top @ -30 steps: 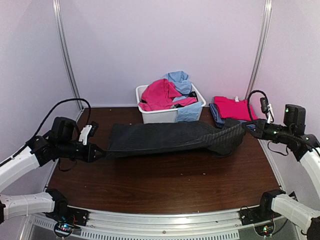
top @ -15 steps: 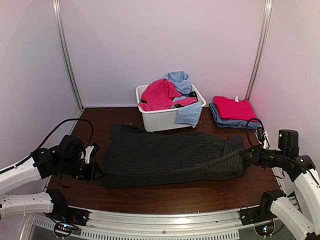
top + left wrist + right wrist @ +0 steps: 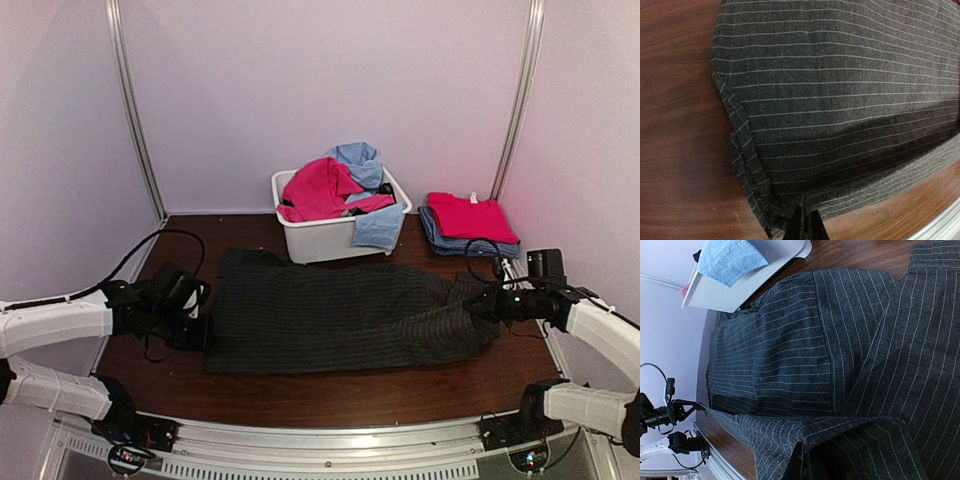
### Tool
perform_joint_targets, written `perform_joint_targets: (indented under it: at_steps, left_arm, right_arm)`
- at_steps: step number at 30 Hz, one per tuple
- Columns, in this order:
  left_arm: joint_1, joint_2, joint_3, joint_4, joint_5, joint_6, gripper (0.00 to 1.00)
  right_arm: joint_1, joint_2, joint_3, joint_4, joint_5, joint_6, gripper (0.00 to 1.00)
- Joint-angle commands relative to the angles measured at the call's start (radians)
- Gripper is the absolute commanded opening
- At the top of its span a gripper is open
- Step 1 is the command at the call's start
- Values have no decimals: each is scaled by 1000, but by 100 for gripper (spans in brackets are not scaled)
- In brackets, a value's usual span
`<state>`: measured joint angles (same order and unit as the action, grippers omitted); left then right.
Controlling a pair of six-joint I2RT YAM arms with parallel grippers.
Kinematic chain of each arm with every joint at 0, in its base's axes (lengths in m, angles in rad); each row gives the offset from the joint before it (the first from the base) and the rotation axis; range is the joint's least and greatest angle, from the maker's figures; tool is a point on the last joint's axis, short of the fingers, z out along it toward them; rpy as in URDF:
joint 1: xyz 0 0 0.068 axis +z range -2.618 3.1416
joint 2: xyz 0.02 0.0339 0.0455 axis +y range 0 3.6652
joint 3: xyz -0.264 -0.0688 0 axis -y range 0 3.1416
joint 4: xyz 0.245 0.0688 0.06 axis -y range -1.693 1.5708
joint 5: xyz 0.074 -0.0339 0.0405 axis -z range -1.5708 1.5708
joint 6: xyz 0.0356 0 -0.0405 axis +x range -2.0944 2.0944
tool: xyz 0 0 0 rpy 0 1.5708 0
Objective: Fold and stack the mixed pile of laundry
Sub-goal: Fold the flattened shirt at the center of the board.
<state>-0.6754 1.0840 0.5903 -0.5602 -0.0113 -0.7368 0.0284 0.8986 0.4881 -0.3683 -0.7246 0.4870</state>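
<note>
A black pinstriped garment [image 3: 340,315] lies spread flat across the middle of the brown table [image 3: 330,390]. My left gripper [image 3: 203,330] is shut on its left edge, fingertips pinching the hem [image 3: 805,225]. At the garment's right end my right gripper [image 3: 478,305] is shut on a raised fold of the cloth [image 3: 802,465]. More of the mixed laundry pile, pink-red [image 3: 320,188] and light blue [image 3: 358,160] pieces, fills the white tub [image 3: 320,232]. A light blue piece [image 3: 380,226] hangs over the tub's front rim.
A folded stack sits at the back right: a pink-red garment [image 3: 468,215] on a blue checked one [image 3: 440,238]. Walls close in the table on the left, back and right. A metal rail [image 3: 330,440] runs along the near edge.
Both grippers came down with the pinstriped garment, which went from stretched in the air to lying flat on the table. Both stay shut on it.
</note>
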Motion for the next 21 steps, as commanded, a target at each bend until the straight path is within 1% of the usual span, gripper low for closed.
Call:
perform_joint_targets:
  at_steps: [1, 3, 7, 11, 15, 18, 21]
  left_arm:
    - [5, 54, 28, 96, 38, 72, 0]
    - [5, 85, 36, 111, 77, 105, 1]
    - [5, 162, 63, 91, 68, 142, 2]
    - [5, 182, 84, 92, 46, 154, 4]
    - [5, 194, 99, 77, 28, 163, 9]
    - [7, 211, 101, 72, 26, 162, 11]
    - [7, 218, 107, 62, 26, 164, 14]
  right_arm:
    - [23, 57, 74, 160, -37, -49, 0]
    - [44, 78, 124, 170, -42, -76, 0]
    - [90, 122, 207, 157, -27, -140, 0]
    - [177, 192, 266, 92, 10, -228, 0]
    - [327, 273, 318, -11, 183, -293, 0]
    - [387, 328, 327, -45, 296, -298, 0]
    - [419, 365, 330, -90, 317, -300, 0]
